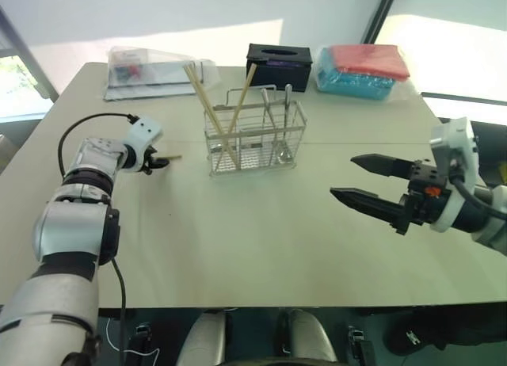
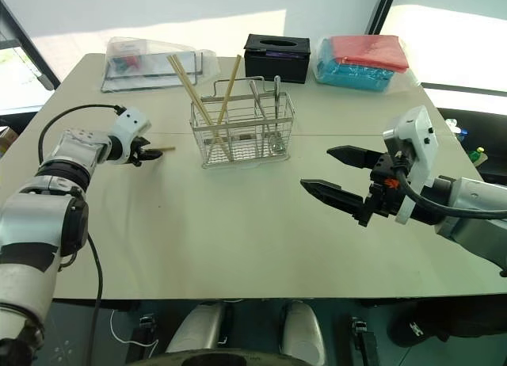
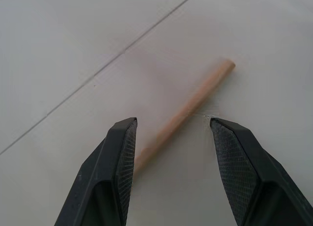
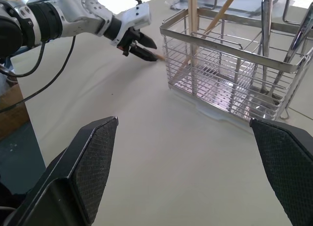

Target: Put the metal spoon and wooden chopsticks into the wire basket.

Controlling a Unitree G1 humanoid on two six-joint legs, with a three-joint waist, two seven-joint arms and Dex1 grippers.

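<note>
Wooden chopstick lies half hidden between the open left gripper; right gripper wide.

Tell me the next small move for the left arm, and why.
Probably close the left gripper on the chopstick. That stick lies flat on the table, passing between the open fingers but nearer one of them and not gripped. The other chopsticks and spoon already stand in the wire basket.
</note>
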